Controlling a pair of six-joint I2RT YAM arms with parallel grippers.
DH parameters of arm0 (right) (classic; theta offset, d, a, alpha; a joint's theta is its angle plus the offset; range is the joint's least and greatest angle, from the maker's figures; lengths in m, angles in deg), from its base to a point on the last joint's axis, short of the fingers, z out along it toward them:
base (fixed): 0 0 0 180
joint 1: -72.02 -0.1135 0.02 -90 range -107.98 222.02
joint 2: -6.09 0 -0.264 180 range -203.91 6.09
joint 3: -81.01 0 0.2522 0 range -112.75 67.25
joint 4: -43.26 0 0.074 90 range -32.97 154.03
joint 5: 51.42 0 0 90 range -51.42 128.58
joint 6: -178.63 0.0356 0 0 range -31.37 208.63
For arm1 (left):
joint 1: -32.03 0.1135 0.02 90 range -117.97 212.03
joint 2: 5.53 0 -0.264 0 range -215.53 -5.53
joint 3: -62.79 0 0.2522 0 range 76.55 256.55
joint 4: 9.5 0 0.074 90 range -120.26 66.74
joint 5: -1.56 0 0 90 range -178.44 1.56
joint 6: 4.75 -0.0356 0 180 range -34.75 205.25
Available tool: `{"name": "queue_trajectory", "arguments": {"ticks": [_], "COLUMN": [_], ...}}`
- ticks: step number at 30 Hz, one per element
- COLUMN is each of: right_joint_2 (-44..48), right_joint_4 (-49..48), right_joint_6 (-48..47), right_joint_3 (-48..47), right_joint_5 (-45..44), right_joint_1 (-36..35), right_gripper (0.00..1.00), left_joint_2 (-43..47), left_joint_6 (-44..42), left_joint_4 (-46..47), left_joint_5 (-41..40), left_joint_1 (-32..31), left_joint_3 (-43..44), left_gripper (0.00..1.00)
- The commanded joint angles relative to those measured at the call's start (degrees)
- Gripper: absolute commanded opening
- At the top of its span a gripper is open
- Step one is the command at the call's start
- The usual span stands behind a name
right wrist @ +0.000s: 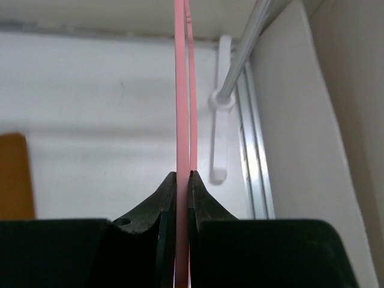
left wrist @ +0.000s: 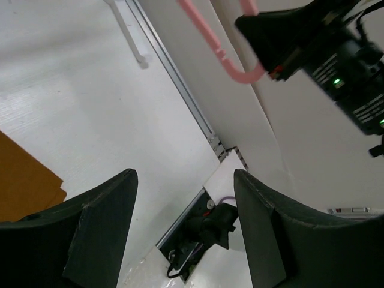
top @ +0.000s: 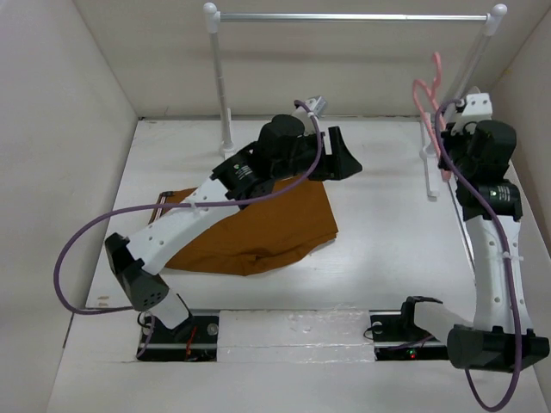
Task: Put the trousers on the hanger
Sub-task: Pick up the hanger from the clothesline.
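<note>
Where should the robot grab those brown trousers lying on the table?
Likely the rumpled edge of the trousers nearest the arm bases, pinched from above: they lie flat on the table, and only that wrinkled edge offers a fold. The open left gripper hovers closest.

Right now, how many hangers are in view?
1. The pink hanger is pinched in the right gripper near the right end of the silver rail; others could be hidden from these views.

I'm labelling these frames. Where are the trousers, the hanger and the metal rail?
trousers (top: 275, 228), top view, middle of the brown cloth.
hanger (right wrist: 182, 90), right wrist view, its thin pink edge.
metal rail (top: 353, 16), top view, middle of the silver bar.
</note>
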Motion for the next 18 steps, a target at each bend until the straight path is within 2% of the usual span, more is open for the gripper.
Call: {"name": "queue_trajectory", "arguments": {"ticks": [1, 4, 9, 15, 18], "right_joint_2": [5.0, 10.6, 15.6, 17.8, 19.0], "right_joint_4": [-4.8, -4.5, -4.0, -2.7, -3.1], "right_joint_6": [-1.1, -1.7, -0.8, 0.8, 1.7], "right_joint_3": [5.4, 12.0, 20.3, 23.8, 24.4], "right_joint_5": [-0.6, 0.0, -2.0, -2.9, -4.5], "right_joint_1": [-2.5, -7.6, -12.4, -17.2, -19.3], "right_gripper": [0.0, 0.0, 0.0, 0.0, 0.0], "left_joint_2": [-2.6, -8.6, -13.2, -17.8, -20.6], "left_joint_6": [1.6, 2.7, 5.2, 10.2, 12.0], "left_joint_4": [2.5, 3.4, 4.2, 10.3, 9.3], "left_joint_5": [4.0, 4.8, 4.8, 5.2, 5.2], "left_joint_1": [-0.8, -1.4, -1.4, -1.4, -1.4], "left_joint_3": [5.0, 11.2, 13.4, 13.1, 14.7], "left_gripper": [0.62, 0.63, 0.63, 0.63, 0.63]}}
